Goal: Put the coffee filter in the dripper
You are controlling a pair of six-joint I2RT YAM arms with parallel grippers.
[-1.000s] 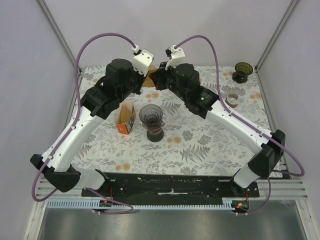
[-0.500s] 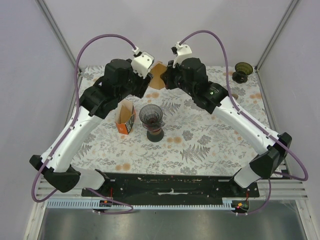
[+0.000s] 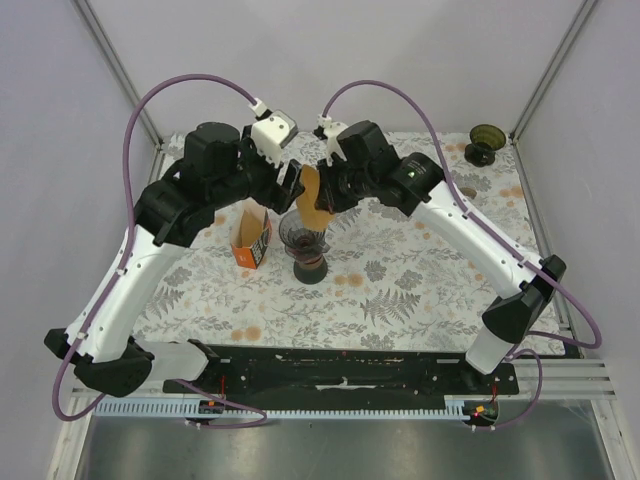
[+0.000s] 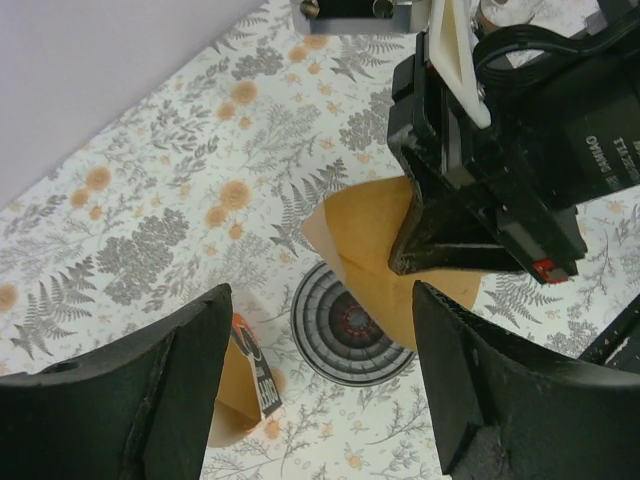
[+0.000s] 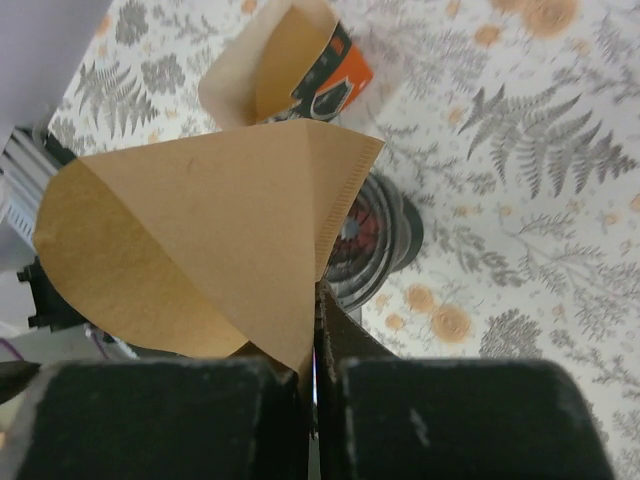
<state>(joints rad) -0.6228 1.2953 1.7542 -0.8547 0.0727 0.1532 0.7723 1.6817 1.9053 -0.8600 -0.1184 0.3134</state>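
the right hand point(image 5: 315, 340) is pinched tight on the pointed end of the brown coffee filter point(image 5: 200, 240), which fans out wide from the closed fingers. from above, the filter point(image 3: 313, 197) hangs tilted just over the far rim of the dark dripper point(image 3: 302, 232); whether they touch cannot be told. the dripper stands upright on the flowered bench point(image 3: 400, 280). the left hand point(image 4: 318, 300) hovers above the dripper point(image 4: 350, 322) with its fingers point(image 4: 180, 380) spread wide, gripping nothing. an orange filter carton point(image 3: 251, 233) stands just left of the dripper, top open. a second dark dripper point(image 3: 485, 143) sits at the far right corner.
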